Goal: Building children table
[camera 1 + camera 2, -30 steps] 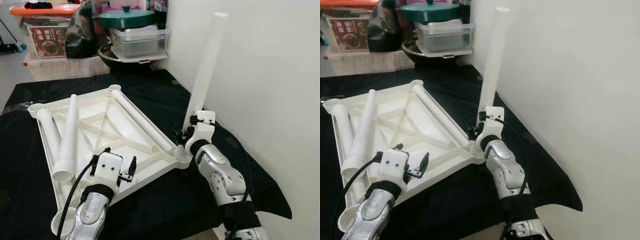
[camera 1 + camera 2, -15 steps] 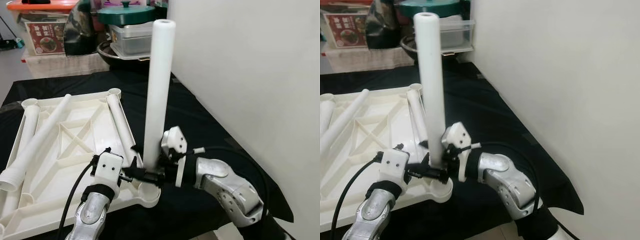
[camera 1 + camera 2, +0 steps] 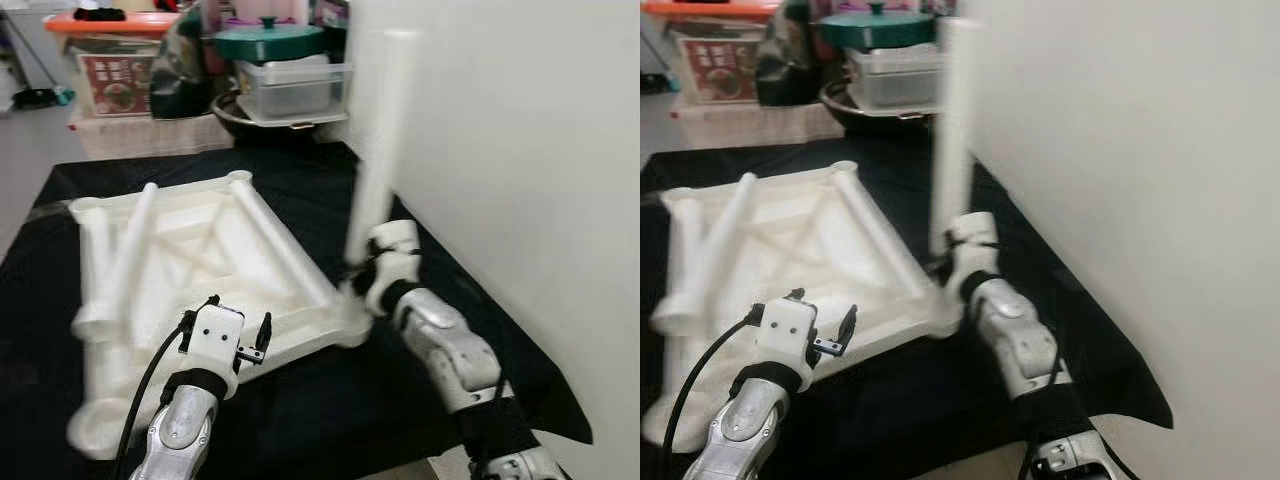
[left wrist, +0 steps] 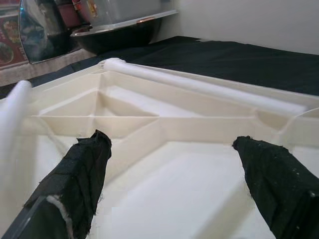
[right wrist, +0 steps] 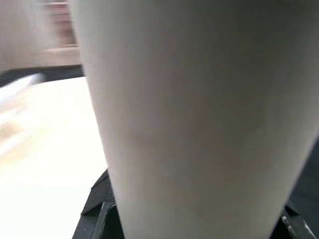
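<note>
A white plastic tabletop (image 3: 205, 262) lies upside down on the black cloth, its ribbed underside up. My right gripper (image 3: 366, 270) is shut on a white table leg (image 3: 376, 150) and holds it nearly upright, blurred, just above the tabletop's near right corner socket (image 3: 348, 322). In the right wrist view the leg (image 5: 199, 114) is pressed close to the lens. My left gripper (image 4: 172, 141) is open and hovers low over the tabletop's near edge, nothing between its fingers (image 4: 82, 169). Other legs (image 3: 125, 255) lie across the tabletop.
A white wall (image 3: 520, 150) runs close along the right. Behind the table stand a clear box with a green-lidded pot (image 3: 268, 42), a dark wok (image 3: 265, 115) and an orange-lidded bin (image 3: 105, 55). The cloth's front edge (image 3: 330, 455) is near.
The right gripper has swung the leg away from the left gripper, out to the right, still at the corner. The tabletop has turned on the cloth. The left gripper has stayed open.
</note>
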